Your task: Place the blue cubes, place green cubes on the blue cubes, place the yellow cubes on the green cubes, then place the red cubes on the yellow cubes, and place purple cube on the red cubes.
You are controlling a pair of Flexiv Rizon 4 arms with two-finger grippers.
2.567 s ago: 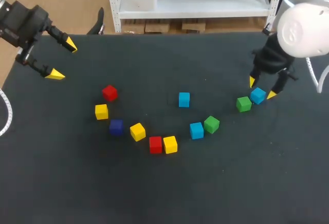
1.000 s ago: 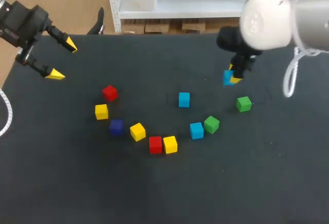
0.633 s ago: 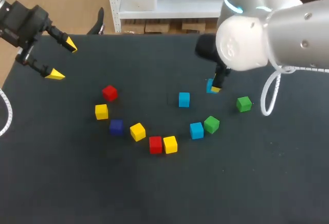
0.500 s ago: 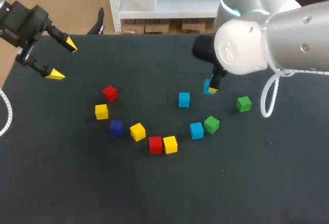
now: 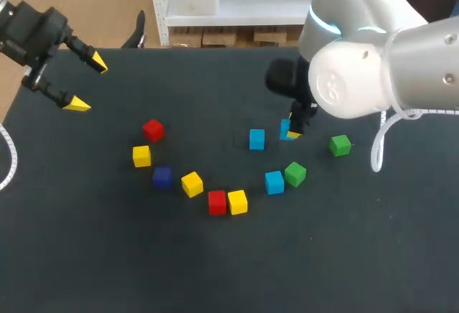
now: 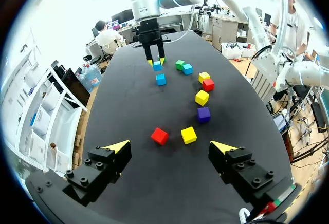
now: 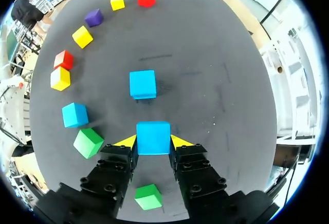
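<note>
Right wrist view shows right gripper [image 7: 153,143] clamping 1 blue cube [image 7: 153,134].

No writing, label, brand, number or sign can be read on anything in these views.

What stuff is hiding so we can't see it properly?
- Head view: the held blue cube is mostly hidden behind the right hand and right arm.
- Every view: whether that cube touches the table; its underside is hidden.
- Left wrist view: that cube is too small.
</note>
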